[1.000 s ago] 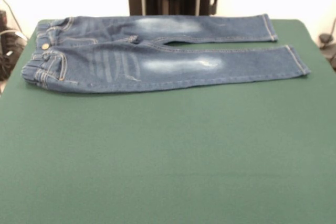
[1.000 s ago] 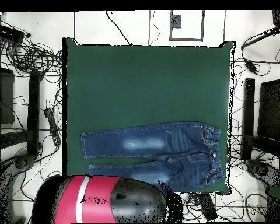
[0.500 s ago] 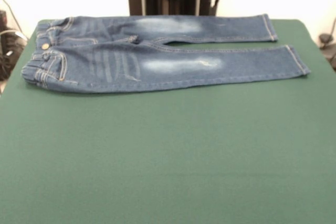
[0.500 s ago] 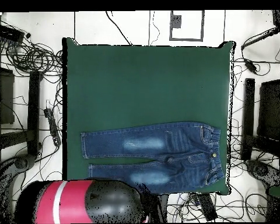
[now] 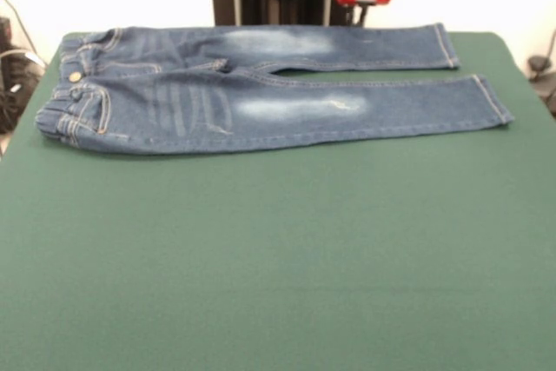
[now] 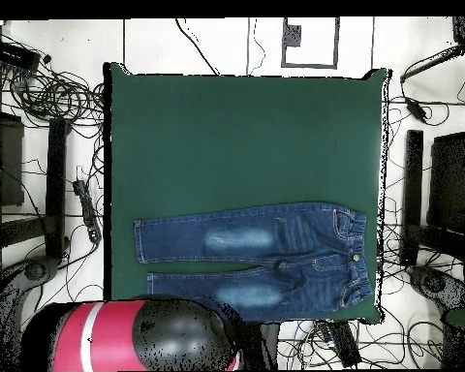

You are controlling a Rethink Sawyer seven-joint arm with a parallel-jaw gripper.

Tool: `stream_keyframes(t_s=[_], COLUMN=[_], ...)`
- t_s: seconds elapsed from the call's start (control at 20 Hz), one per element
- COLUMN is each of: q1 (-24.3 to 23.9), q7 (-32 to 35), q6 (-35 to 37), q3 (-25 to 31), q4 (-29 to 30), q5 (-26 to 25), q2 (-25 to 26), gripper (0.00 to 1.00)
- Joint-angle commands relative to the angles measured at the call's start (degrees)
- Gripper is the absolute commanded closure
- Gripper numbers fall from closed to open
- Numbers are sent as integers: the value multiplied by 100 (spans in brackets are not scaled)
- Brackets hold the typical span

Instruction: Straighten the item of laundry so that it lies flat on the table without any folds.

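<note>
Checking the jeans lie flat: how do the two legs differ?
In the front view, the near leg reaches further right and further towards the camera; the far leg ends shorter, nearer the table edge. The near leg's pale patch looks brighter. Both lie straight, flat, cuffs unfolded.

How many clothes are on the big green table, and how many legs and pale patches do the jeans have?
Small blue denim jeans with orange stitching: 1
Trouser legs: 2
Faded pale patches: 2
Brass button: 1
Total on the dark green felt table: 1 garment

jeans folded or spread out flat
Spread flat: the small blue denim jeans lie on the dark green felt table, both legs straight, side by side, no folds visible.
</note>
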Motion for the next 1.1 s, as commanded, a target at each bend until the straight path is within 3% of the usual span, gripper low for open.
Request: stream_keyframes(t_s=[0.05, 0.25, 0.6, 0.95, 1.1], q1=[153, 200, 372, 777, 903], q7=[1619, 1747, 2212, 2725, 2759], q6=[538, 698, 314, 158, 456], q3=[868, 1000, 1191, 1379, 1394], q4=[-280, 334, 840, 802, 859], q5=[633, 856, 1015, 1339, 1519], q2=[83, -377, -337, -255, -583], gripper=[100, 100, 100, 100, 100])
